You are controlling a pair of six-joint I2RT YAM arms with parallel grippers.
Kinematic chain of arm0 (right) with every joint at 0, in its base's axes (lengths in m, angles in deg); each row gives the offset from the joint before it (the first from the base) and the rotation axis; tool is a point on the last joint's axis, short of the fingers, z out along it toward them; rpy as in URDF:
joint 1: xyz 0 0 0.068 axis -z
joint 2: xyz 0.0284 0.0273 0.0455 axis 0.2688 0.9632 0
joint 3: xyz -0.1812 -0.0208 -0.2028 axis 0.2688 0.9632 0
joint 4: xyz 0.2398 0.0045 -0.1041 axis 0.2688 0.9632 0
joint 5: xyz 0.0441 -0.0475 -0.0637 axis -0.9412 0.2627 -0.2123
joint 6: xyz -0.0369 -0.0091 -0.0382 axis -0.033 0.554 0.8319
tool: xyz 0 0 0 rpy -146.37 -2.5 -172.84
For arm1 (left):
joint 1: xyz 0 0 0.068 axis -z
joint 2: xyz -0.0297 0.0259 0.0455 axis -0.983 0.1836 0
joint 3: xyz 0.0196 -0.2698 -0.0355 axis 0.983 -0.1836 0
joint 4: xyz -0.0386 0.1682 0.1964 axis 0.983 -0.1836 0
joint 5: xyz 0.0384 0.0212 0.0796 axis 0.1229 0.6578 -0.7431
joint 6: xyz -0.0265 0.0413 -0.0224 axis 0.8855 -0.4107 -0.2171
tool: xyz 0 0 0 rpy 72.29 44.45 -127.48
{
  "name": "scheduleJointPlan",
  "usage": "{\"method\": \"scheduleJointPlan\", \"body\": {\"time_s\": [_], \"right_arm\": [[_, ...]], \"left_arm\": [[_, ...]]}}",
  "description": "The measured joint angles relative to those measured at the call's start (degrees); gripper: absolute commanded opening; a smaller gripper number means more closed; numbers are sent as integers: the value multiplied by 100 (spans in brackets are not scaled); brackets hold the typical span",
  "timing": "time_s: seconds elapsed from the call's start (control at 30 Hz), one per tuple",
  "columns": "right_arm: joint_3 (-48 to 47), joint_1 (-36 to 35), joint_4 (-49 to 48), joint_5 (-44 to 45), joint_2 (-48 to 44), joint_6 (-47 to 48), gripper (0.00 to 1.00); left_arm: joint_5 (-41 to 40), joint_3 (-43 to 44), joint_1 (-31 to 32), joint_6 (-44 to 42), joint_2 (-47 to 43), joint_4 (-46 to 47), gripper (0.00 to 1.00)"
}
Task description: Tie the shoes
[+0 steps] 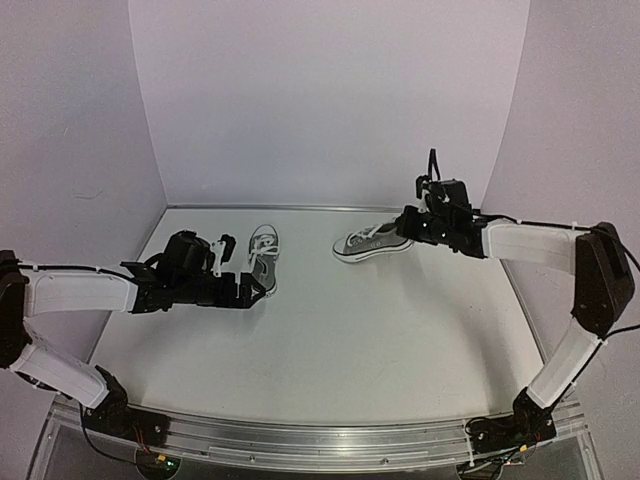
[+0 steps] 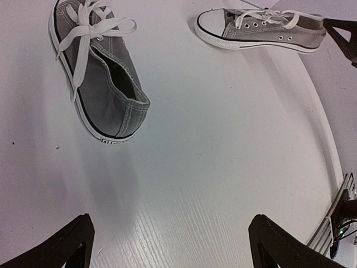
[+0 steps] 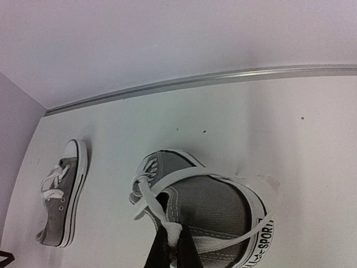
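Two small grey shoes with white laces lie on the white table. The left shoe (image 1: 263, 258) (image 2: 106, 84) lies just ahead of my left gripper (image 1: 252, 286) (image 2: 173, 248), which hovers open over bare table, heel side of that shoe. Its laces are bunched in a bow-like knot. The right shoe (image 1: 372, 242) (image 3: 215, 204) sits upright at the back. My right gripper (image 1: 412, 228) (image 3: 173, 240) is shut on a white lace (image 3: 149, 198) of it, by the heel opening. A second lace runs loose around the heel.
A metal rail (image 3: 195, 81) lines the table's back edge below the white backdrop. The right table edge (image 2: 334, 167) and a front metal rail (image 1: 300, 440) bound the surface. The left shoe (image 3: 61, 195) also shows in the right wrist view.
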Motion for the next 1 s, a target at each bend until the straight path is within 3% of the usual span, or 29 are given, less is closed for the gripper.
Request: {"method": "scheduleJointPlan", "body": {"time_s": [0.17, 0.23, 0.3, 0.4, 0.53, 0.77, 1.0], "right_arm": [[1155, -906, -157, 643, -800, -679, 0], [1527, -1227, -173, 779, -950, -991, 6], [1856, -1564, -179, 943, -1080, -1329, 20], [2251, -2077, -136, 1000, -1315, -1747, 53], [2431, -2529, -170, 761, -1708, -2061, 74], [2383, -2164, -148, 760, -2329, -1524, 66], [1752, -1145, 154, 514, -1169, -527, 64]], "left_arm": [[213, 20, 15, -8, 308, 230, 100], [264, 21, 26, -22, 373, 291, 100], [302, 55, 40, -51, 433, 330, 100], [372, 132, 46, -85, 518, 391, 100], [442, 169, 61, -91, 610, 530, 100], [564, 223, 136, -93, 825, 627, 100], [575, 364, 195, -110, 850, 628, 100]]}}
